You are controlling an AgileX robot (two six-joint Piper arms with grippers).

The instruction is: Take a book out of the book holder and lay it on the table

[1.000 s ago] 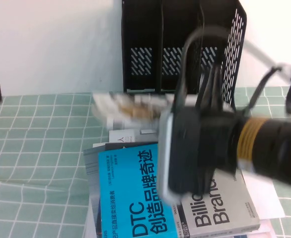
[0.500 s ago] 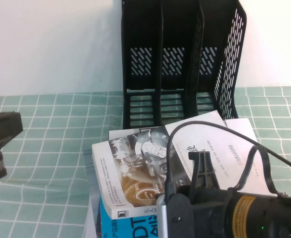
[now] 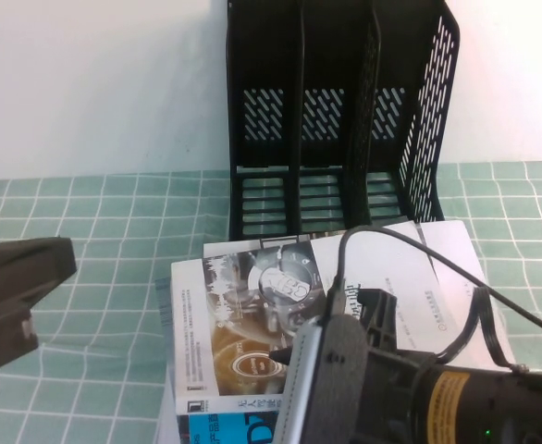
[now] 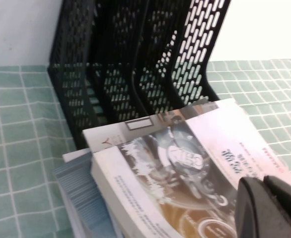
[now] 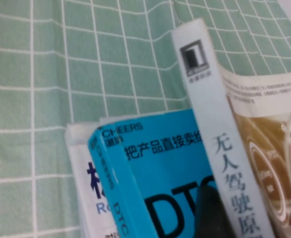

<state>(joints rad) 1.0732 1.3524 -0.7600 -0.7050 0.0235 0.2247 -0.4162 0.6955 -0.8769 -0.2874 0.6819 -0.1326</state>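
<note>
The book (image 3: 280, 305), half white and half dashboard photo with an orange ring, lies tilted, cover up, on a stack of books in front of the black book holder (image 3: 336, 111). It also shows in the left wrist view (image 4: 185, 158) and the right wrist view (image 5: 220, 124). My right gripper (image 3: 289, 356) is at the book's near spine edge; its jaws stand apart either side of the spine (image 5: 257, 218). My left gripper (image 3: 21, 296) hovers at the left, apart from the book, fingers together and empty (image 4: 269, 198). All three slots of the holder (image 4: 130, 64) look empty.
A blue "DTC" book (image 3: 225, 430) lies under the book, also seen in the right wrist view (image 5: 155, 173), with more pale books below. The table (image 3: 95, 213) has a green grid cloth. A white wall stands behind the holder.
The right arm came down from the holder and the book went from blurred in the air to lying tilted on the stack. The left gripper moved in from the left edge.
</note>
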